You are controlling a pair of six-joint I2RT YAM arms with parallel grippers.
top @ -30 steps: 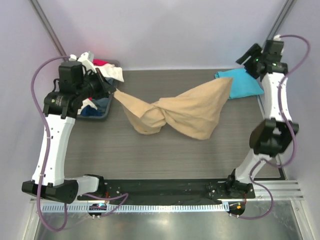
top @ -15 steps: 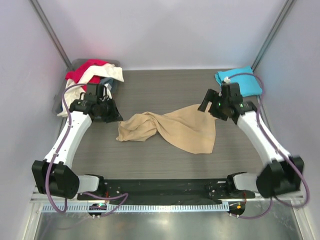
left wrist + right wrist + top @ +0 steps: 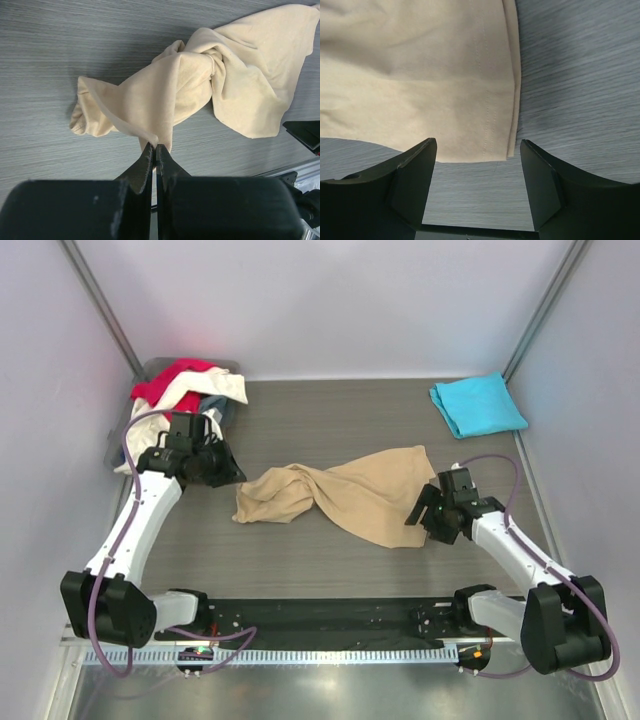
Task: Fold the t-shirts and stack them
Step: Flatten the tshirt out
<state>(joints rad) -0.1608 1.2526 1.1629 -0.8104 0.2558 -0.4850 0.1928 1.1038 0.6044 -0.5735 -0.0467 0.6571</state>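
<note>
A tan t-shirt (image 3: 350,497) lies twisted across the middle of the table. My left gripper (image 3: 236,478) is at its left end, and in the left wrist view this gripper (image 3: 155,148) is shut on a fold of the tan t-shirt's (image 3: 200,85) edge. My right gripper (image 3: 420,516) hovers at the shirt's near right corner. In the right wrist view it (image 3: 478,152) stands open and holds nothing. The shirt's hemmed corner (image 3: 470,100) lies flat just ahead of the fingers (image 3: 415,172). A folded turquoise t-shirt (image 3: 478,404) sits at the back right.
A grey bin (image 3: 152,364) at the back left holds a heap of red (image 3: 175,377) and white (image 3: 210,388) shirts, close behind my left arm. The black base rail (image 3: 320,618) runs along the near edge.
The right gripper swung from the back right down to the tan shirt's near right corner. The left arm came down, and the shirt dropped onto the table.
</note>
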